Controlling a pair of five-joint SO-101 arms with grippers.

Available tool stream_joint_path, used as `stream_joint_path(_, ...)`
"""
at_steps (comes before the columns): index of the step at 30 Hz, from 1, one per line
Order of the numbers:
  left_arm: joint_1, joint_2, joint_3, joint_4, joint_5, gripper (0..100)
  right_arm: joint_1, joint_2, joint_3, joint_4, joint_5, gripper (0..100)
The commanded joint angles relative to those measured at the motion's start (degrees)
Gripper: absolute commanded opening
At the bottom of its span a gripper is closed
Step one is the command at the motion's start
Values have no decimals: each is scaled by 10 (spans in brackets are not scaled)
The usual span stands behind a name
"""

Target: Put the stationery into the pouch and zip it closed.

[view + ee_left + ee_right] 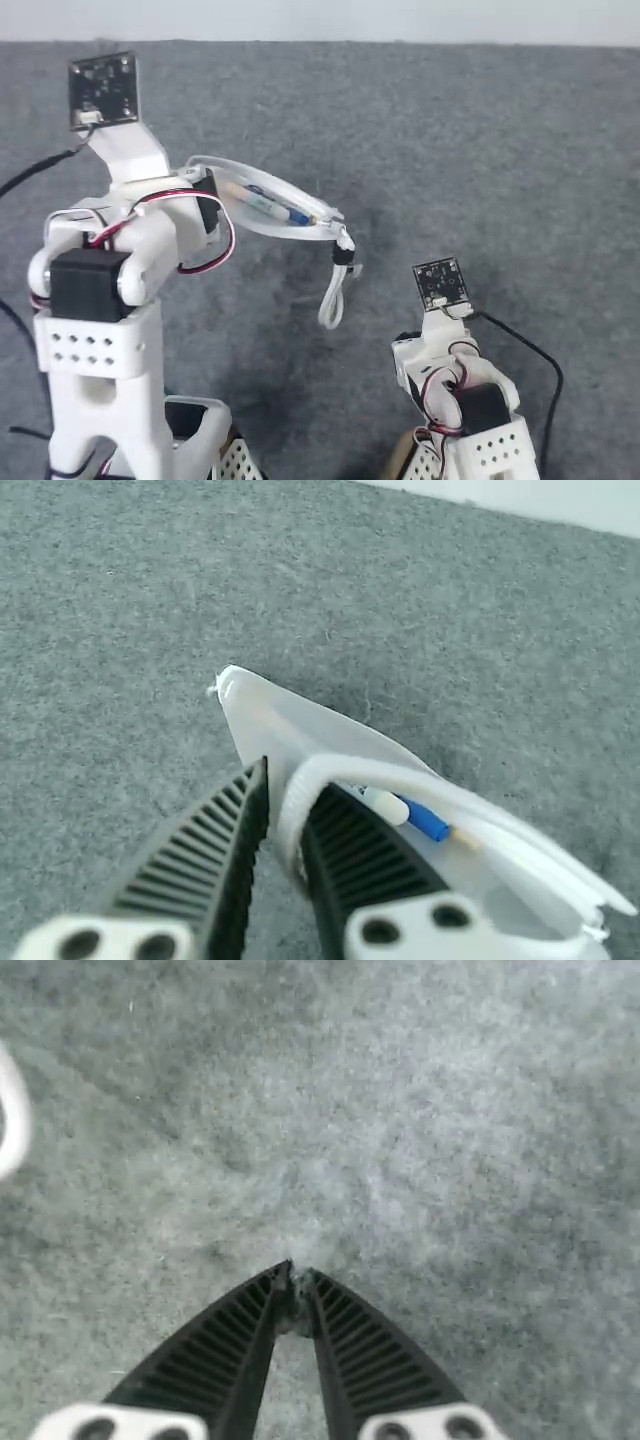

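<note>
- left gripper (288, 785) clamps pouch (290, 725) rim, pen (400, 813) inside
- pouch likely light, floppy, slick; hold rim far from zip strap (333, 295)
- right gripper (296, 1272) clenched, empty, near pouch

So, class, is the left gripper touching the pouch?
Touching. The left wrist view shows the left gripper closed on the pouch, with the pouch's white rim pinched between its jaws.

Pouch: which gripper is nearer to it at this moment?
Left. The left gripper is shut on the pouch at its rim; the right gripper is shut over the grey mat, apart from it.
</note>
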Motion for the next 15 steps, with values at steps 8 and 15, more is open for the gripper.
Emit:
stream_joint_path(8,83,-19,11,-30,-3,9,7,-9,9,4,6,6)
stream_joint_path(15,83,-19,1,-27,20,9,7,-9,9,4,7,6)
